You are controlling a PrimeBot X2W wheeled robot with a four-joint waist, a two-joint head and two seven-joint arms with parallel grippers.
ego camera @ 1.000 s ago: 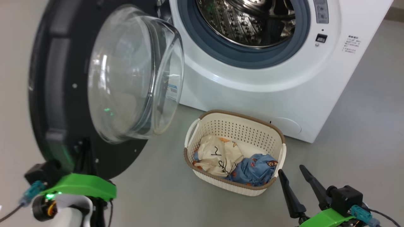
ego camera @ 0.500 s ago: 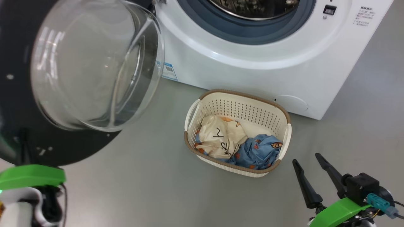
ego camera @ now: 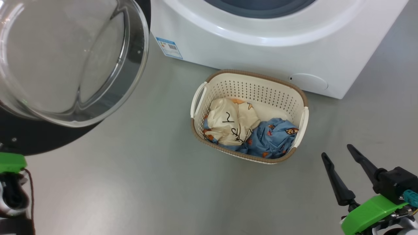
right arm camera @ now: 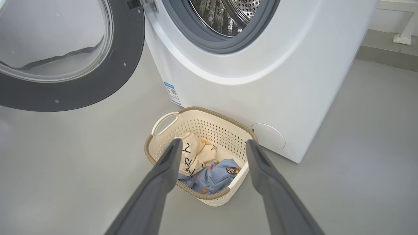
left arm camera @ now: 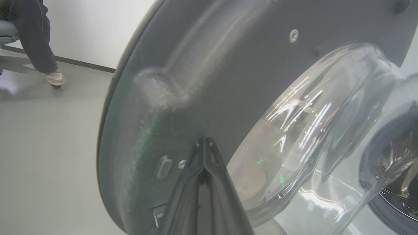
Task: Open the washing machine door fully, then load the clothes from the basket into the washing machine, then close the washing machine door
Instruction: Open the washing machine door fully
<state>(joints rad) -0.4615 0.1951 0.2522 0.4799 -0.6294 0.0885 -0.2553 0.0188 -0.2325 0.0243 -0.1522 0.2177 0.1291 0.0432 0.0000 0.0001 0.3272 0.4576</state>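
head view has dipped since before, cutting the washing machine (ego camera: 261, 39) off at its opening. left claw (left arm camera: 204, 142), pinched shut, is at the open washing machine door (left arm camera: 196, 65). right claw (ego camera: 336, 150) gapes empty near the basket (ego camera: 248, 75) of clothes (ego camera: 248, 129).

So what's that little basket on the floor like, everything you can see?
The basket is small, cream, plastic-looking, a rounded rectangle with perforated walls, brown woven-look rim and two white side handles. It stands upright on the grey floor close before the washing machine, holding a cream printed garment and a blue one. Nothing grips it.
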